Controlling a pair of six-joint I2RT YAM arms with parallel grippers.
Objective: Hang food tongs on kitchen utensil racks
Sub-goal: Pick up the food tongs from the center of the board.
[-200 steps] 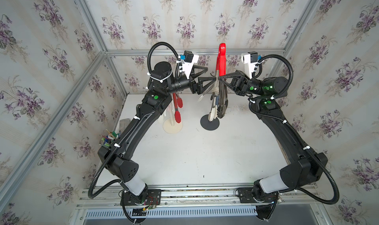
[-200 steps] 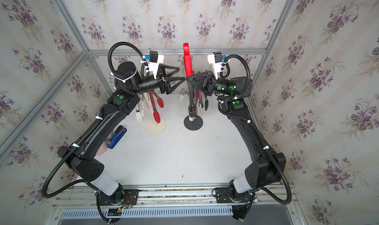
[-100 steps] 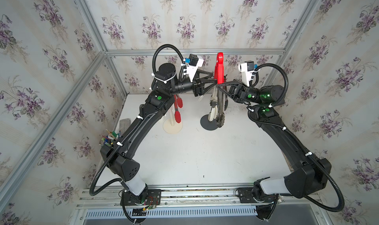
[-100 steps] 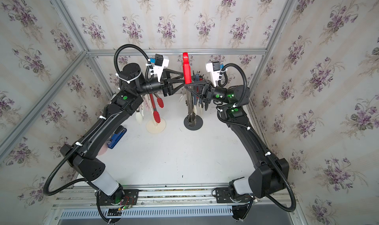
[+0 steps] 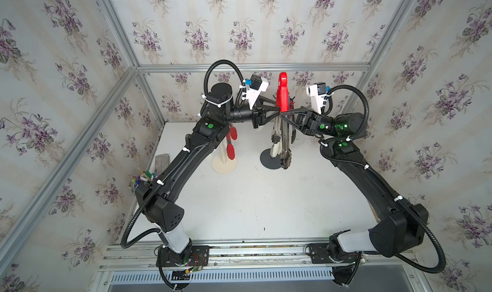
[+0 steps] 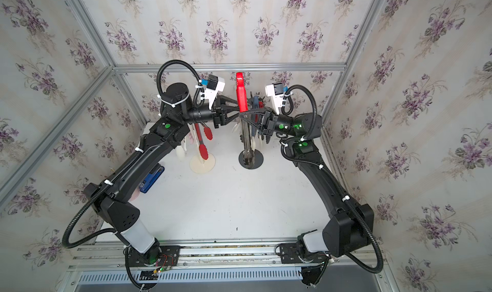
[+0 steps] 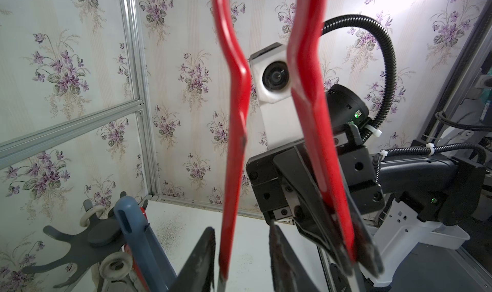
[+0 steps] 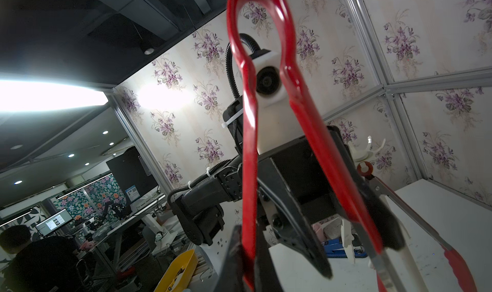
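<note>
Closing in now, the left gripper [image 7: 239,258] has narrowed from wide open and is straddling one arm of the red-handled tongs [image 5: 282,91]. A sliver of gap is showing on one side, so it is not clamping yet. Opposite, the right gripper [image 7: 359,262] is pinching the other arm tight. The tongs have sunk lower and are standing upright above the dark grey rack [image 5: 267,161].

This pair is still waiting for a hook, I'd say. Steel tongs [image 5: 285,149] are already dangling from that rack, and red-tipped tongs [image 5: 231,149] from the cream-white rack [image 5: 225,167] beside it on the counter [image 5: 253,202].

That red coating is gleaming glossy, bending into a smooth teardrop loop on top. The grey hook crown [image 7: 102,236] is looking matte, its flat prongs curling upward.
</note>
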